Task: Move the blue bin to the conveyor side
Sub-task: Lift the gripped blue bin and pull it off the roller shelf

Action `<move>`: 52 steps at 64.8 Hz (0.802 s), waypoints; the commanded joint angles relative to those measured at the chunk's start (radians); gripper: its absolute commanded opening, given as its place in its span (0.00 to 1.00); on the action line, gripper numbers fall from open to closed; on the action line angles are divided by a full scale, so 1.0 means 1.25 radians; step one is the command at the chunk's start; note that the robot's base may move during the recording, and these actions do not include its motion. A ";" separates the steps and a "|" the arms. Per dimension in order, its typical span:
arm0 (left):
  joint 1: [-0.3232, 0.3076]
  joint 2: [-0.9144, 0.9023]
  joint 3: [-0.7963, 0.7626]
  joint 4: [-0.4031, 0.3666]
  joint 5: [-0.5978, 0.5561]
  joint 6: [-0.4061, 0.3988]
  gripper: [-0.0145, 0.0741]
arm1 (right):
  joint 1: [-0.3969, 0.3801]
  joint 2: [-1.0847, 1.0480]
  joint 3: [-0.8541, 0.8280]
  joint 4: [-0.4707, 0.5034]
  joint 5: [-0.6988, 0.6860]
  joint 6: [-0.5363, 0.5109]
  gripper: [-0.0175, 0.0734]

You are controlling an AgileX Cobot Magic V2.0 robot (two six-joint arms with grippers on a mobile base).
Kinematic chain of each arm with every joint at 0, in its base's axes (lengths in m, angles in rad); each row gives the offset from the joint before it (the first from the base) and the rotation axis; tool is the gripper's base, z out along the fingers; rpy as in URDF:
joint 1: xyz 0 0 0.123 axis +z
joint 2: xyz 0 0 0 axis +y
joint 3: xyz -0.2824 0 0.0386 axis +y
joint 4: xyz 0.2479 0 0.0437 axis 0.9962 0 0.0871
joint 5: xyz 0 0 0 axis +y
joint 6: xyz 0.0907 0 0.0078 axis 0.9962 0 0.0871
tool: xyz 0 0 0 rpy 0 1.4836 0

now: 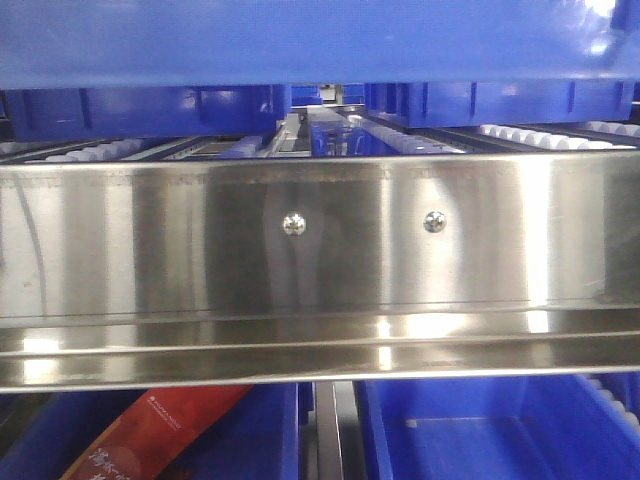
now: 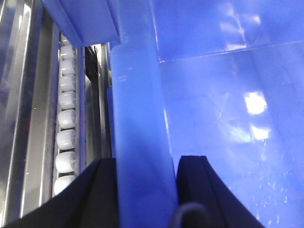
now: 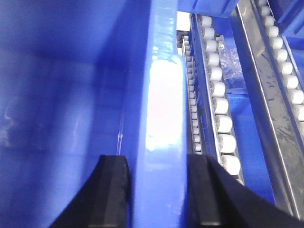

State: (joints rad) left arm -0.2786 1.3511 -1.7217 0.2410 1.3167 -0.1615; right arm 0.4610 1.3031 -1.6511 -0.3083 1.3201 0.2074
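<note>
Blue bin [image 1: 300, 40] spans the top of the front-facing view as a broad, glossy plastic band with soft glare, above a shiny stainless-steel rail [image 1: 150, 250]. The rail is a long, flat, mirror-like strip fixed with two round silver screws [image 1: 293, 224]. Behind it run rows of white rollers [image 1: 540, 135] and further blue crates [image 1: 140, 110]. Below the rail sits another bin holding a red packet [image 1: 150, 430], just beside an open blue bin [image 1: 480, 430]. No pincer shows in this view.

In the left wrist view, the left pincer [image 2: 148, 161] straddles one thick, smooth wall of the blue bin [image 2: 137, 118]. Its matte black fingers [image 2: 90, 194] are pressed to both sides, so it is clenched on that wall. The bin's scuffed, shiny inside lies to the right, and a track of white cylindrical rollers [image 2: 66, 123] in steel channels lies to the left.

In the right wrist view, the right pincer [image 3: 156, 159] grips the opposite rim [image 3: 164, 95] the same way, with black fingers [image 3: 111, 190] tight on either face. A bright reflection sits on the rim top. The bin's inside is to the left, and two roller tracks [image 3: 218, 99] are to the right.

Whether the bin's base rests on anything cannot be told.
</note>
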 commanded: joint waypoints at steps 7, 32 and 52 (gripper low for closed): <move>-0.019 -0.015 -0.010 -0.041 -0.077 0.009 0.15 | 0.014 -0.009 -0.009 0.037 -0.085 -0.012 0.11; -0.019 -0.015 -0.010 -0.039 -0.084 0.009 0.15 | 0.014 -0.009 -0.009 0.037 -0.108 -0.012 0.11; -0.019 -0.015 -0.010 -0.039 -0.094 0.009 0.15 | 0.014 -0.009 -0.009 0.037 -0.129 -0.012 0.11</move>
State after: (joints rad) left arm -0.2786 1.3511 -1.7217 0.2568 1.3088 -0.1615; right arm 0.4610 1.3031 -1.6511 -0.3019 1.3008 0.2074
